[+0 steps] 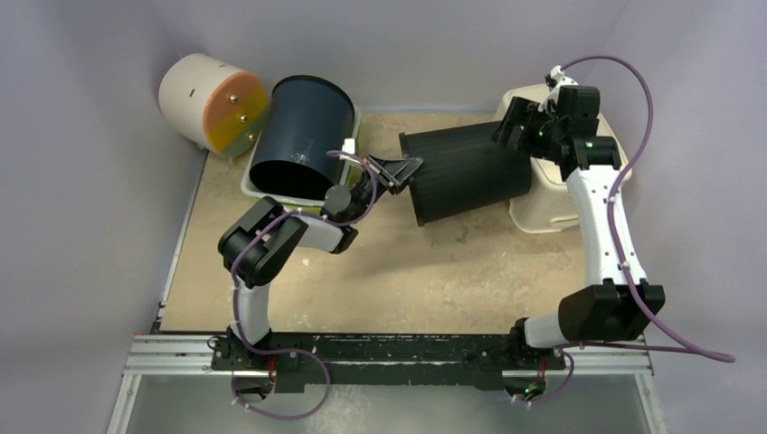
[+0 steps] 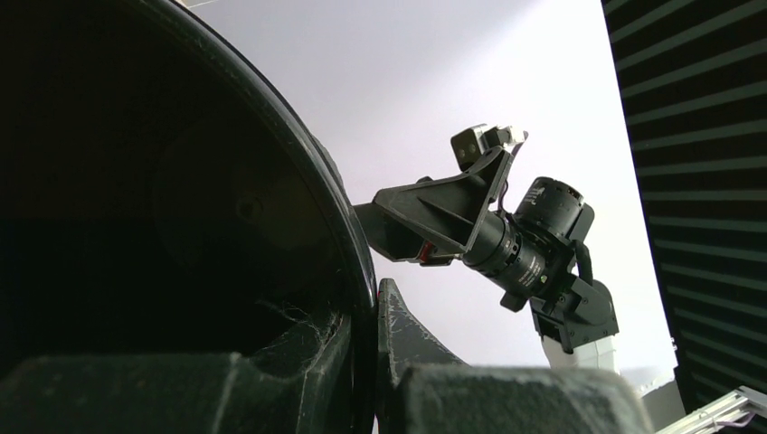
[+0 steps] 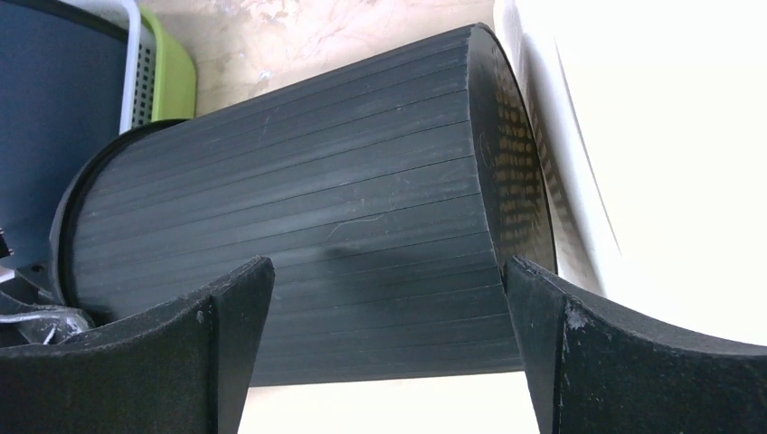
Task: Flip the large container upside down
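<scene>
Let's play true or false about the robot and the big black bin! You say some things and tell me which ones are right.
1. The black ribbed bin is lying on its side. True.
2. The left gripper is pinching the bin's rim. True.
3. The right gripper is squeezed shut. False: its jaws stand wide open near the bin's closed bottom end.
4. The dark blue bucket sits in a red basket. False: the basket is green.
</scene>
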You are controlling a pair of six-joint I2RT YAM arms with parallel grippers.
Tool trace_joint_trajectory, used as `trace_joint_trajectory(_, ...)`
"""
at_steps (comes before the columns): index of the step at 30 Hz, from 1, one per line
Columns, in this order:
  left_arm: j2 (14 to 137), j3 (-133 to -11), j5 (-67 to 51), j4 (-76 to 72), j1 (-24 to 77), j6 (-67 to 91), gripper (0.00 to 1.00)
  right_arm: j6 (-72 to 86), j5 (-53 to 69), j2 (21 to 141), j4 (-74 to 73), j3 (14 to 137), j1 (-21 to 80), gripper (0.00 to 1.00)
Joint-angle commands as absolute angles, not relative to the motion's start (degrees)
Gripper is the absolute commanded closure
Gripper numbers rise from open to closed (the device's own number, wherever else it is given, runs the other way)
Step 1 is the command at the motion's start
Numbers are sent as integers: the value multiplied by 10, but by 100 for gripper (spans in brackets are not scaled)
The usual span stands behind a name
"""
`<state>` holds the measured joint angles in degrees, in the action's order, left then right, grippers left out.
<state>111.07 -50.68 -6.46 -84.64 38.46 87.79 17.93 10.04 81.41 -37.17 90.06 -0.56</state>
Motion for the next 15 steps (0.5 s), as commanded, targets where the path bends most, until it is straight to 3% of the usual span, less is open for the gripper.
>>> trace_joint_trajectory(1, 1121, -568, -32, -989, 397, 922, 100, 177, 114, 816, -380, 920, 0, 2)
trace_joint_trajectory(8, 1152, -479, 0, -989, 399, 929, 100, 172, 101, 811, -383, 928, 0, 1)
trace_joint_trajectory(15, 1136, -314, 12, -987, 382, 939, 100, 169, 94, 798, -375, 909, -1, 2)
